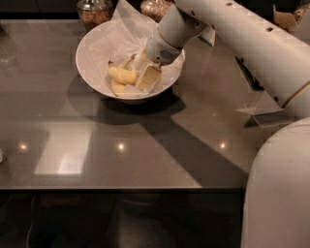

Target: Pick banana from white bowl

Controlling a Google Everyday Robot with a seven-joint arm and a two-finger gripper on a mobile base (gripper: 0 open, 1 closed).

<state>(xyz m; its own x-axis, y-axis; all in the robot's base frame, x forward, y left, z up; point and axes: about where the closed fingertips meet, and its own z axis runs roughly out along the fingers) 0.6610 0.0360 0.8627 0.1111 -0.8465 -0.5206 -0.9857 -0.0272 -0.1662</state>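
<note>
The white bowl (87,72) stands at the back of the grey table, lined with white paper. Two bananas lie in it. The plumper yellow banana (123,75) lies across the bowl's middle, its stem pointing back left. A thinner, paler banana (116,87) curves beneath it. My gripper (148,77) reaches down into the bowl from the upper right. Its tip is at the plump banana's right end, touching or nearly touching it. The white arm hides the bowl's back right rim.
Two glass jars (93,11) (155,7) stand just behind the bowl. A dark flat object (248,73) and a folded clear card (265,116) lie at the right. The table's front edge (121,188) runs across below the middle of the view.
</note>
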